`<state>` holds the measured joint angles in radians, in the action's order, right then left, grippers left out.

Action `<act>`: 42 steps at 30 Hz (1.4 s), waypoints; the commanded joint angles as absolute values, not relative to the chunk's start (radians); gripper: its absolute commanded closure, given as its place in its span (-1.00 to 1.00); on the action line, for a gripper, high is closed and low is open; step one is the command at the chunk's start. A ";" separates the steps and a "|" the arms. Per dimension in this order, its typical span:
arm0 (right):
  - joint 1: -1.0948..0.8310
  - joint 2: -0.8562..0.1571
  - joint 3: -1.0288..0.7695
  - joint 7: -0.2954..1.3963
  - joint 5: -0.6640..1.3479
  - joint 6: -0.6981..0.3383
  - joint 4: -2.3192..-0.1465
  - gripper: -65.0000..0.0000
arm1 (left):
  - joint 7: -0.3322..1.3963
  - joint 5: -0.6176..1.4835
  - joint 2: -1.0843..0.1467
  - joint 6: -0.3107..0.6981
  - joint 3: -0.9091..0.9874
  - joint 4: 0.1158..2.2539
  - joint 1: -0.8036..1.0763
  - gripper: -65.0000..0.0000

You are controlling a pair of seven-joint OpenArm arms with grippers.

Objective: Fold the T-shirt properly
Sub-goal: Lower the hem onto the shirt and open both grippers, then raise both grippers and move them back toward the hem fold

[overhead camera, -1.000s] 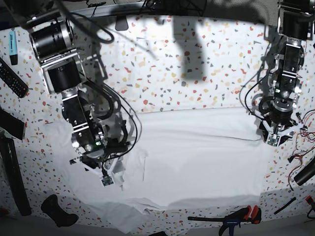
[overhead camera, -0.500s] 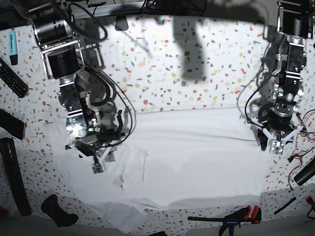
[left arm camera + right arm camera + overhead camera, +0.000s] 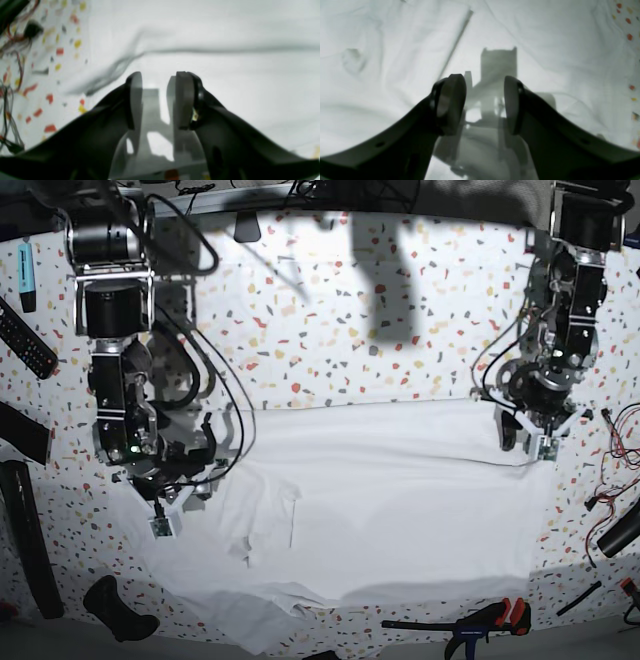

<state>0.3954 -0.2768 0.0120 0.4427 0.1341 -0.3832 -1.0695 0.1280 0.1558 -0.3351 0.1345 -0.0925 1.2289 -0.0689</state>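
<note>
Left claw: jaws parted by a moderate gap, nothing between them; poised over the T-shirt near its upper corner on the base view's right, speckled worktop just beside.

Right claw: jaws parted, gap bare, holding nothing; poised above wrinkled cloth at the shirt's opposite side, where a folded flap with a straight edge lies.

T-shirt: white, spread flat across the worktop's near half, broadly rectangular, long crease under the upper edge, rumpled hem bunched at the lower front.

Worktop surroundings: black clamp with red grip by the front edge; remote control and loose wires at opposite sides.
</note>
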 commanded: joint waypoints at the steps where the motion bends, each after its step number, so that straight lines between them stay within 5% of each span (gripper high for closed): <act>1: 0.409 -0.280 0.010 0.408 0.134 -0.396 -1.086 0.12 | 0.091 0.159 -0.347 0.132 -0.087 1.235 -0.093 0.33; 28: 0.268 -0.282 0.010 0.444 0.136 -0.396 -1.088 0.12 | 0.149 0.144 -0.375 0.249 -0.087 1.174 -0.106 0.33; 36: 0.260 -0.283 0.009 0.523 0.157 -0.396 -1.110 0.12 | 0.210 0.196 -0.393 0.417 -0.087 1.174 -0.080 0.34; 42: 0.223 -0.283 0.009 0.534 0.164 -0.396 -1.199 0.12 | 0.257 0.214 -0.405 0.416 -0.087 1.174 -0.052 0.34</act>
